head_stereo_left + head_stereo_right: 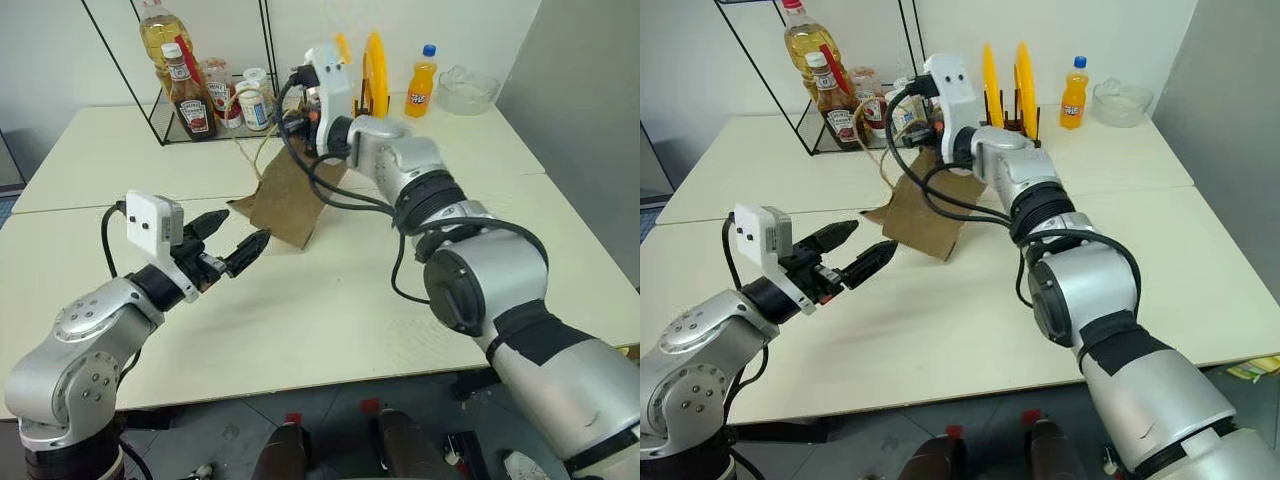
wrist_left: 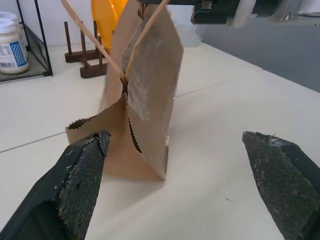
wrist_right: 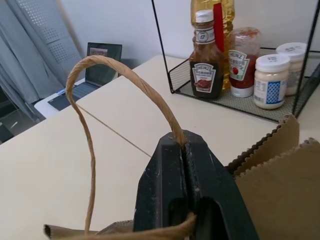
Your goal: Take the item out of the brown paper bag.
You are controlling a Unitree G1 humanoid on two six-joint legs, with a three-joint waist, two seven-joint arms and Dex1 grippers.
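The brown paper bag (image 1: pixel 288 203) stands tilted on the table, its mouth turned toward the left and its base lifted at one side. My right gripper (image 3: pixel 184 146) is shut on the bag's twisted-paper handle (image 3: pixel 125 75) and holds it up above the bag's top edge. My left gripper (image 1: pixel 243 230) hangs open just left of the bag, fingers pointing at its mouth, apart from the paper. In the left wrist view both fingers (image 2: pixel 82 172) frame the bag (image 2: pixel 150 100). The item is hidden from view.
A wire rack (image 1: pixel 170 135) at the back left holds a ketchup bottle (image 1: pixel 190 95), an oil bottle and jars. Behind the bag stand yellow plates (image 1: pixel 375 70) in a wooden holder. An orange soda bottle (image 1: pixel 422 85) and a glass bowl (image 1: pixel 468 88) sit at the back right.
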